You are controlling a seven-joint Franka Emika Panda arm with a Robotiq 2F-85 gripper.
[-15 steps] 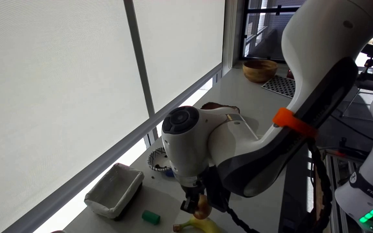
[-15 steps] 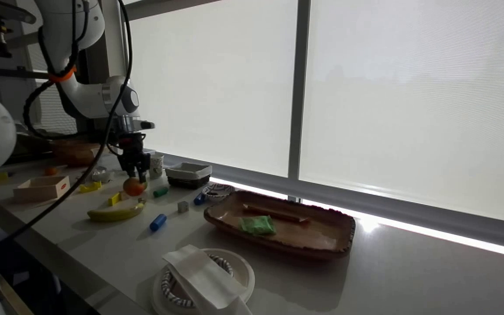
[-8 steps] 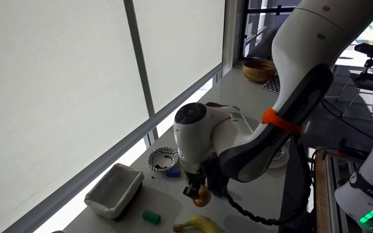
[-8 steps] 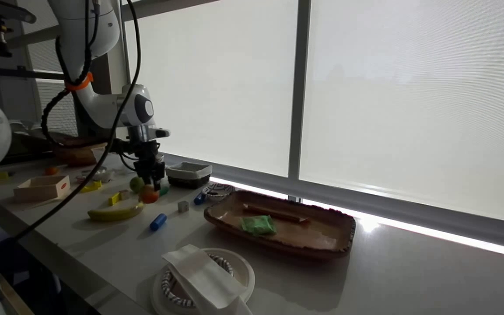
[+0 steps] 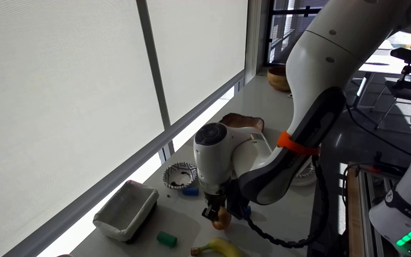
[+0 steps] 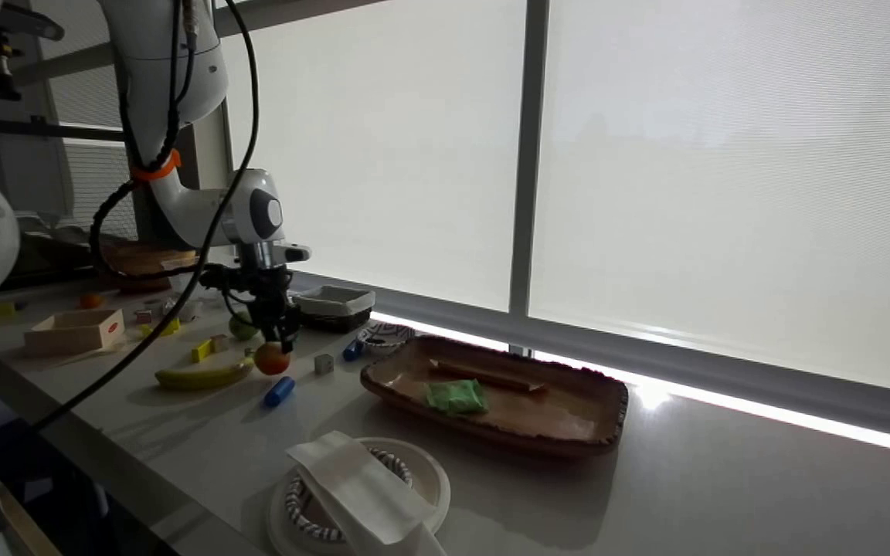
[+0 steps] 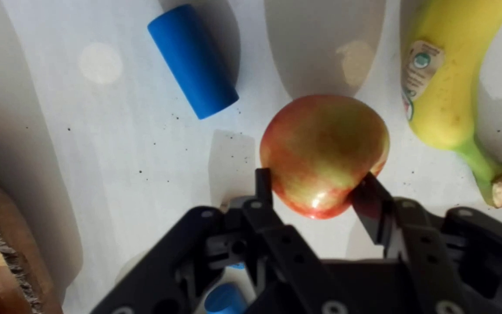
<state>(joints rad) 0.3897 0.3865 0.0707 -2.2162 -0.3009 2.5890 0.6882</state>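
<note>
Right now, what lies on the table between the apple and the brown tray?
A grey cube sits between the apple and the brown tray, touching neither; an exterior view shows it.

Yellow banana [image 7: 445,96], blue cylinder [image 7: 193,61], green packet [image 6: 456,397] in brown tray [image 6: 565,421]

So your worktop [image 6: 723,502] is a long, pale one, and right alongside it you've got big off-white blinds [image 6: 738,170] that hang nearly all the way down, split by a grey upright [image 6: 529,154], with a super bright strip of daylight [image 6: 793,419] leaking in underneath. The room side of the blinds is pretty dim and backlit. In an exterior view you can also see a black-framed window [image 5: 280,35] at the far end, a dark floor [image 5: 362,139], and a white table [image 5: 373,67] over in the sun.
</note>
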